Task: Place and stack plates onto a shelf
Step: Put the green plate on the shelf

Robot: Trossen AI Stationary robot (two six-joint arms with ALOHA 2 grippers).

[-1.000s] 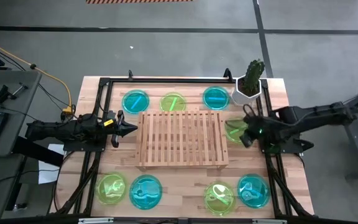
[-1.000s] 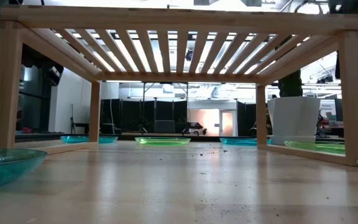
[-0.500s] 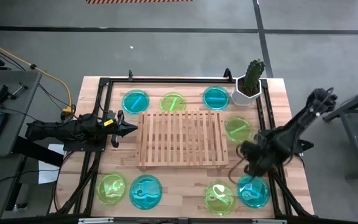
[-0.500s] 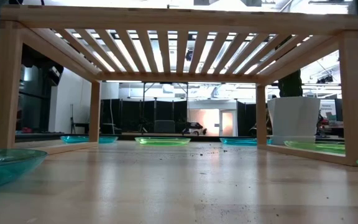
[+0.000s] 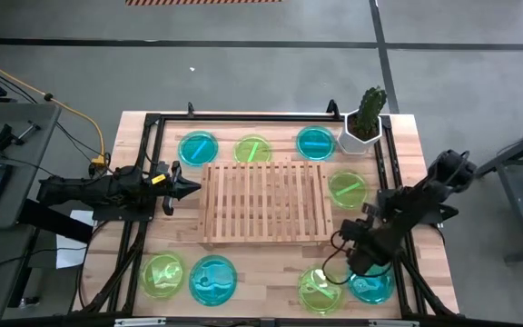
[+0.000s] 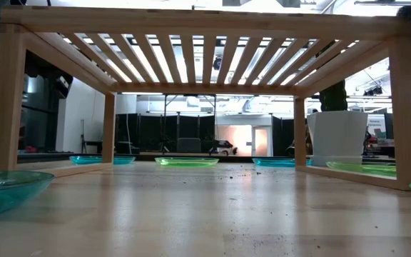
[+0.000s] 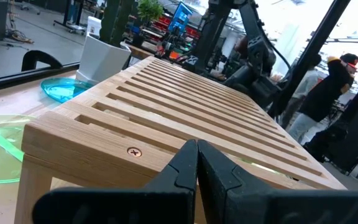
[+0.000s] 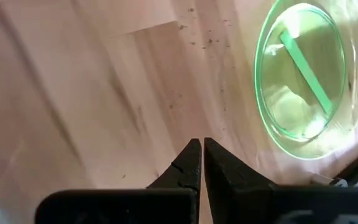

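Right pincer (image 5: 350, 257) shut, holds nothing, hangs over counter (image 5: 271, 272) near green plate (image 5: 319, 289). You reach plate from this arm; left pincer (image 5: 192, 188) shut, far.

The right arm is swung away from the green plate (image 5: 347, 188) beside the shelf (image 5: 266, 202) and brought toward the near edge of the table. Its gripper (image 5: 345, 260), fingers pressed together, is now found above bare wood, between a green plate (image 5: 317, 290) and a blue plate (image 5: 373, 284).
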